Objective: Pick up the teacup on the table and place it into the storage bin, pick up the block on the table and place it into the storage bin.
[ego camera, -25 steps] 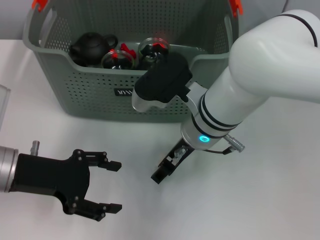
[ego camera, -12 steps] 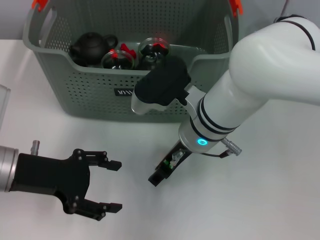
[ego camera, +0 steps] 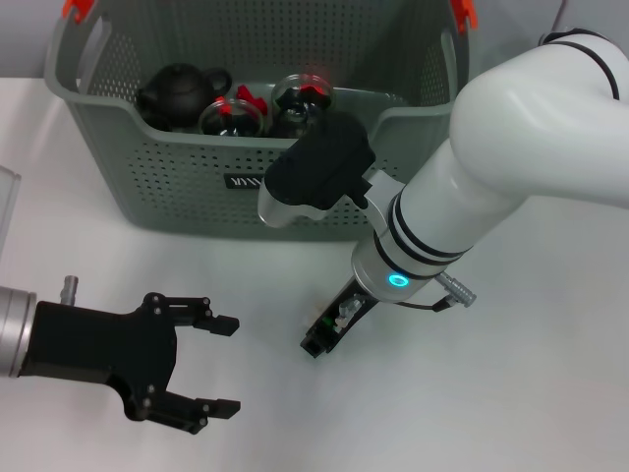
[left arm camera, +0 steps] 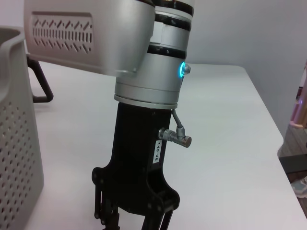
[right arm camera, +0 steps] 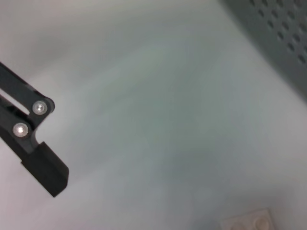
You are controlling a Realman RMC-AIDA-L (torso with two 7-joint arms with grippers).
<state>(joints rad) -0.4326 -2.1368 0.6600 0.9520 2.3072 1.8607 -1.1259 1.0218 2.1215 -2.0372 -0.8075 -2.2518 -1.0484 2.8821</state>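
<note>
My left claw [ego camera: 228,366] hovers low over the white worktop [ego camera: 550,393] on my left side, black fingers spread wide and holding nothing. It is well apart from the bin and the block.

Ahead of it stands the storage bin [ego camera: 177,187], a grey-green perforated basket with orange-red clips [ego camera: 77,9] at its handles. A small black label [ego camera: 243,181] with white lettering sits on its near wall, and I cannot read it. Inside the bin, a black teapot [ego camera: 182,88] lies toward my left, with two glass cups [ego camera: 233,116] holding something red beside it.

To the right, my white right arm [ego camera: 511,167] reaches across in front of the bin, a ring on its wrist glowing cyan [ego camera: 397,278]. My right claw [ego camera: 319,341] points down at the worktop just in front of the bin. It is partly open, and I cannot tell whether it is closing. From my left wrist, a white sticker [left arm camera: 156,148] on its black body reads "140-06".

The right wrist view shows one black finger [right arm camera: 41,165] over bare worktop. A corner of the bin wall is at one edge. At the picture's edge lies the block [right arm camera: 250,222], pale with round studs on top. It rests on the worktop, apart from that finger and not gripped.
</note>
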